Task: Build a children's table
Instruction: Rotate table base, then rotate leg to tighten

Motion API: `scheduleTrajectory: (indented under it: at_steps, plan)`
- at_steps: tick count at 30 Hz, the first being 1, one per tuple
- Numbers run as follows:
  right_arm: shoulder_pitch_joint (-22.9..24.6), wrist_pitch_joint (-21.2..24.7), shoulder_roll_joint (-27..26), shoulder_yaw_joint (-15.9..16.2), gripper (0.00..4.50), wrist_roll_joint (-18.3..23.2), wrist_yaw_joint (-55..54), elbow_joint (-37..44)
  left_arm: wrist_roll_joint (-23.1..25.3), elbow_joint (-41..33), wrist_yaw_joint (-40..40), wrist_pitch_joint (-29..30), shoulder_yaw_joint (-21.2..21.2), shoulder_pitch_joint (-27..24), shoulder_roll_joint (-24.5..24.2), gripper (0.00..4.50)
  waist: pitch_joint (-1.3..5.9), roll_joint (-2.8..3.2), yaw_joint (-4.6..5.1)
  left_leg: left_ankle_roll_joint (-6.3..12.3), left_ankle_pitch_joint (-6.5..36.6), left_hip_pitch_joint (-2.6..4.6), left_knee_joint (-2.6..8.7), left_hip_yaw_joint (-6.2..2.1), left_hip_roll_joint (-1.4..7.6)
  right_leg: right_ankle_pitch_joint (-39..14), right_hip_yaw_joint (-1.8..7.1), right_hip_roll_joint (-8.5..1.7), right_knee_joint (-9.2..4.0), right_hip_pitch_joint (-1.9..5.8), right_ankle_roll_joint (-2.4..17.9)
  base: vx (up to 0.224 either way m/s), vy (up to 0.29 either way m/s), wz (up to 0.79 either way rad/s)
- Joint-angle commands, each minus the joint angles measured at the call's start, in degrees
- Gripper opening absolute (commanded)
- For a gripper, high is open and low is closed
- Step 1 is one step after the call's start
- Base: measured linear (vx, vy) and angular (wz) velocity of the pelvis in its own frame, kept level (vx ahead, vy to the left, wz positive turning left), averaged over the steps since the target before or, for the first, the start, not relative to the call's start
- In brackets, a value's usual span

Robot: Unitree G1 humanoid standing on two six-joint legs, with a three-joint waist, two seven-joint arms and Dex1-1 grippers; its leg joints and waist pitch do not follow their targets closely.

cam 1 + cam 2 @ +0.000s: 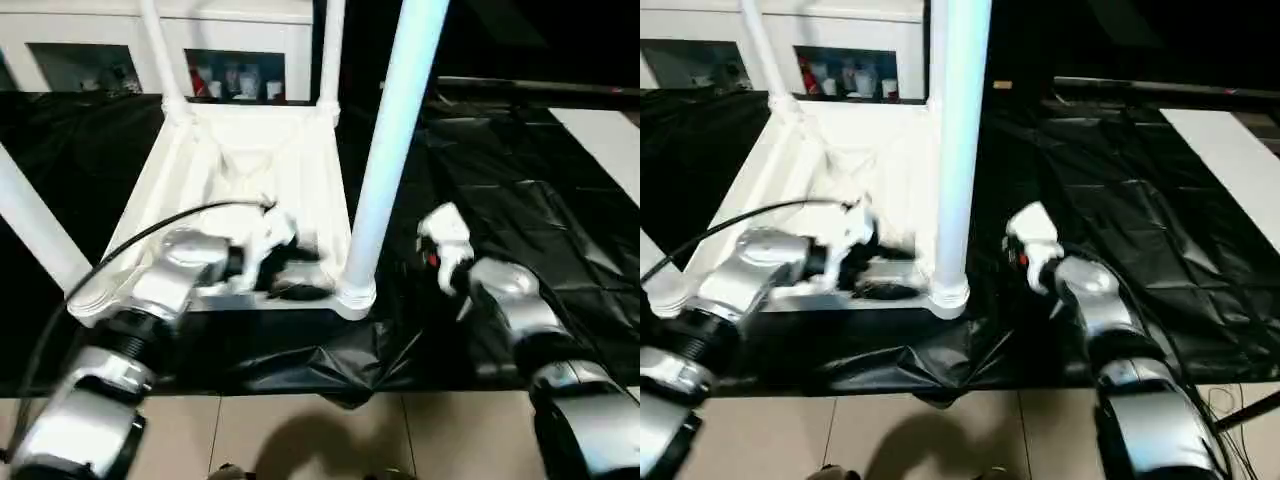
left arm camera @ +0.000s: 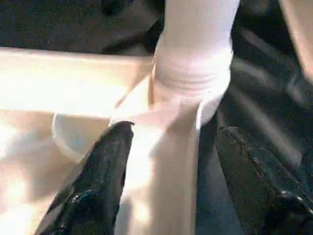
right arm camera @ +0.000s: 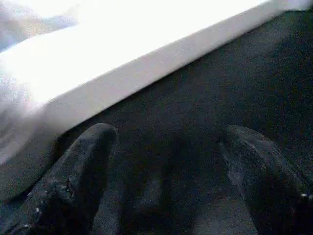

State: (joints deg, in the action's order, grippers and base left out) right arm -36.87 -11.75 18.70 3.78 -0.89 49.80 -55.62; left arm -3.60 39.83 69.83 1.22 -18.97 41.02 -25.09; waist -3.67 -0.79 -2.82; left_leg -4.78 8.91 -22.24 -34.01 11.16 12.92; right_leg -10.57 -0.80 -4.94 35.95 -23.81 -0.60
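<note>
Tabletop lies underside up on black sheet, legs upright. Left gripper: wrist view shows open fingers straddling the rim wall below the near leg. Right gripper: fingers spread, empty, over sheet beside the tabletop edge.

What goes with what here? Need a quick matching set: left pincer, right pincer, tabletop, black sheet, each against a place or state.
Things:
1. left pincer
2. right pincer
3. tabletop
4. black sheet

States:
A. lies upside down, legs pointing up
B. open, straddling the tabletop rim by the near right leg
C. spread beneath the work
D. open, empty, over the sheet beside the tabletop

Pairs: 1-B, 2-D, 3-A, 4-C
</note>
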Motion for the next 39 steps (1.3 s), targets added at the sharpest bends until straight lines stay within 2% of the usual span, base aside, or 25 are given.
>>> scheduleTrajectory:
  at_steps: [1,2,3,4,6,8,10,13,14,16,17,21,24,26,27,31,33,35,37,39]
  plan:
    - [2.2,2.1,1.8,1.8,3.79,1.3,7.5,6.7,1.1,1.3,2.1,-1.2,-1.3,1.7,-0.2,2.77,4.67,0.94,-0.27,1.99,15.9,1.47,3.42,0.33,-0.35,-3.5,0.46,-0.80,-3.81,3.10,15.9,0.000,0.000,0.00]
    - [3.0,2.8,2.4,2.4,3.79,1.6,9.1,8.5,1.3,1.8,2.4,-1.4,-1.5,1.9,-0.2,2.78,4.65,0.84,-0.41,2.35,15.6,1.39,3.43,0.31,-0.34,-2.9,0.47,-0.81,-3.76,3.21,15.9,0.000,0.000,0.00]
    - [3.5,3.3,2.8,2.7,3.79,1.9,10.1,9.8,1.6,2.3,2.7,-1.8,-1.6,2.2,-0.2,2.73,4.71,1.09,-0.64,2.59,14.7,1.39,3.46,0.26,-0.27,-2.0,0.47,-0.94,-3.65,3.17,16.2,0.000,0.000,0.00]
    - [4.0,3.8,3.2,3.0,3.79,2.2,11.1,11.1,2.6,3.3,2.3,-2.8,-1.9,2.6,-0.3,2.40,4.77,0.93,-0.67,2.79,14.6,1.34,3.36,0.28,-0.29,-1.7,0.46,-0.99,-3.61,3.21,16.6,0.000,0.000,0.00]
    - [4.9,4.8,3.9,3.5,3.79,2.9,12.9,13.7,3.9,5.7,2.1,-3.8,-2.4,3.5,-0.4,2.33,4.64,1.51,-0.75,2.51,15.7,1.42,3.44,0.23,-0.41,-3.4,0.44,-0.97,-3.88,3.06,16.3,0.000,0.000,0.00]
    - [5.4,5.2,4.3,4.0,3.79,3.0,13.9,14.9,4.3,6.7,2.2,-3.9,-2.6,3.9,-0.4,2.34,4.59,1.30,-0.69,1.93,16.8,1.43,3.53,0.17,-0.37,-5.1,0.47,-1.08,-4.01,3.12,16.0,0.000,0.000,0.00]
    - [6.2,6.0,4.8,4.4,3.79,3.2,15.0,16.4,4.9,7.9,2.7,-4.7,-2.8,4.2,-0.3,2.02,4.58,1.27,-0.67,1.63,17.3,1.43,3.57,0.17,-0.40,-7.0,0.48,-1.14,-4.19,3.07,15.8,0.000,0.000,0.00]
    - [7.2,7.5,5.1,4.3,3.79,3.8,16.0,18.8,5.1,8.9,3.4,-5.8,-2.8,4.3,-0.2,1.93,4.57,1.74,-0.76,1.51,17.2,1.46,3.59,0.10,-0.37,-7.1,0.53,-1.12,-4.27,3.04,15.6,0.000,0.000,0.00]
    - [7.2,7.5,5.1,4.3,3.79,3.8,16.0,18.8,5.1,8.9,3.4,-5.8,-2.8,4.3,-0.2,1.89,4.62,1.61,-0.70,1.51,17.1,1.41,3.61,0.10,-0.36,-6.9,0.51,-1.16,-4.26,3.05,15.7,0.000,0.000,0.00]
    - [8.4,9.5,5.8,4.2,3.79,3.9,16.0,21.5,5.1,10.4,5.6,-6.7,-2.8,4.6,-0.2,1.54,4.56,1.69,-0.73,1.46,17.0,1.37,3.67,0.08,-0.41,-6.9,0.49,-1.07,-4.33,3.07,15.7,0.000,0.000,0.00]
    - [8.6,9.9,6.1,4.2,3.79,3.9,16.0,22.1,5.3,10.9,6.3,-6.9,-3.0,4.7,-0.2,1.54,4.63,1.76,-0.74,1.42,16.9,1.42,3.65,0.09,-0.44,-6.7,0.48,-1.04,-4.28,3.03,15.7,0.000,0.000,0.00]
    - [9.2,10.5,6.8,3.9,3.79,4.1,15.9,23.0,5.9,11.8,6.6,-7.3,-3.0,5.1,-0.5,1.10,4.56,1.70,-0.71,1.30,17.3,1.38,3.68,0.10,-0.40,-7.3,0.50,-1.12,-4.35,3.02,15.7,0.000,0.000,0.00]
    - [9.4,10.8,7.2,3.8,3.79,4.1,15.7,23.3,6.7,13.2,6.3,-7.5,-3.0,5.4,-0.8,0.98,4.56,1.73,-0.72,1.16,17.6,1.42,3.67,0.10,-0.42,-8.2,0.51,-1.19,-4.45,2.95,15.4,0.000,0.000,0.00]
    - [9.5,11.2,7.2,3.8,3.79,4.1,15.6,23.7,6.9,13.6,6.3,-7.5,-2.9,5.4,-0.9,0.59,4.55,1.69,-0.73,1.12,17.7,1.41,3.73,0.06,-0.35,-8.1,0.49,-1.21,-4.42,2.92,15.5,0.000,0.000,0.00]
    - [9.4,11.3,7.1,3.8,3.79,4.1,15.5,23.6,7.2,13.8,6.5,-7.4,-3.1,5.3,-1.2,0.59,4.54,1.49,-0.71,1.16,17.7,1.33,3.74,0.04,-0.36,-8.1,0.48,-1.23,-4.40,2.99,15.5,0.000,0.000,0.00]
    - [8.9,11.8,6.8,3.8,3.79,4.2,14.9,23.7,7.6,14.6,6.7,-7.7,-2.6,5.2,-1.6,0.22,4.44,1.57,-0.80,0.98,18.3,1.44,3.83,0.05,-0.30,-9.8,0.52,-1.31,-4.55,2.79,15.2,0.000,0.000,0.00]
    - [8.7,11.8,6.6,3.6,3.79,4.2,14.3,23.6,7.1,14.7,6.3,-7.9,-1.8,5.1,-1.6,0.12,4.42,1.48,-0.82,0.92,18.1,1.40,3.85,0.04,-0.31,-9.9,0.53,-1.34,-4.55,2.80,15.2,0.000,0.000,0.00]
    - [8.3,11.6,5.2,2.2,3.79,5.5,12.0,22.9,2.7,12.9,6.3,-6.0,2.5,3.7,-0.6,0.02,4.43,1.64,-0.72,0.60,18.3,1.33,3.89,0.06,-0.31,-9.7,0.60,-1.44,-4.50,2.83,15.3,0.000,0.000,0.00]
    - [8.6,11.8,4.6,1.8,3.79,6.2,11.8,23.2,0.4,11.0,6.4,-4.0,4.2,2.2,0.0,0.02,4.43,1.72,-0.51,0.60,18.2,1.29,3.92,0.03,-0.29,-9.4,0.53,-1.39,-4.39,2.87,15.5,0.000,0.000,0.00]
    - [9.6,12.3,4.6,1.8,3.79,6.8,12.7,24.3,-0.2,8.3,6.4,-2.6,4.0,-0.5,0.5,0.02,4.55,1.57,-0.38,1.22,16.9,1.09,3.81,0.00,-0.32,-7.6,0.49,-1.32,-4.25,3.04,16.0,0.000,0.000,0.00]
